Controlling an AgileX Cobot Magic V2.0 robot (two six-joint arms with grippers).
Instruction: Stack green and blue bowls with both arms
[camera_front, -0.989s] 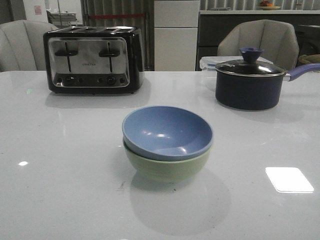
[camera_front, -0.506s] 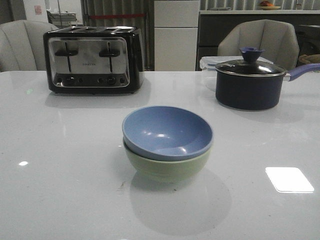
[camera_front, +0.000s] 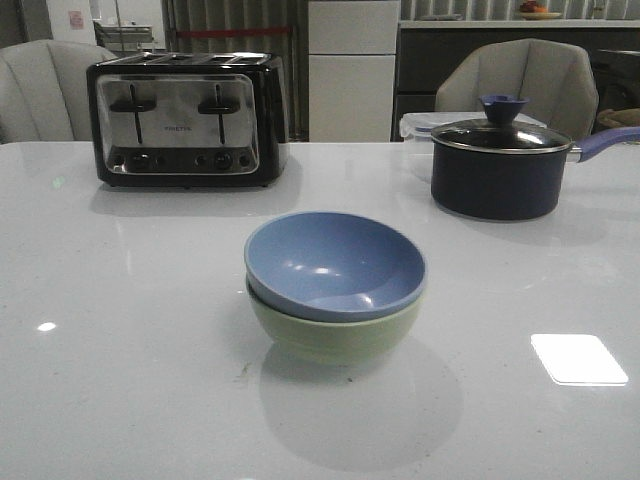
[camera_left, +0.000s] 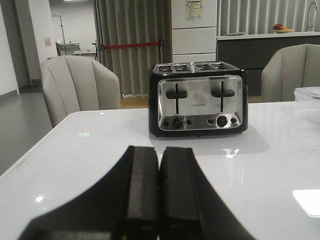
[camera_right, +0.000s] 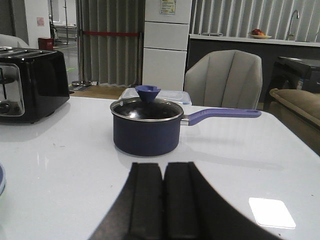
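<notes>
The dusty blue bowl (camera_front: 335, 264) sits nested inside the pale sage green bowl (camera_front: 333, 335) in the middle of the white table, upright, in the front view. A sliver of the blue bowl's rim (camera_right: 1, 180) shows at the edge of the right wrist view. Neither gripper appears in the front view. My left gripper (camera_left: 159, 150) is shut and empty, well above the table, pointing toward the toaster. My right gripper (camera_right: 163, 166) is shut and empty, well above the table, pointing toward the saucepan. Both are apart from the bowls.
A black and chrome toaster (camera_front: 185, 120) stands at the back left. A dark lidded saucepan (camera_front: 500, 165) with a purple handle stands at the back right, a clear lidded container (camera_front: 420, 124) behind it. Grey chairs stand beyond the table's far edge.
</notes>
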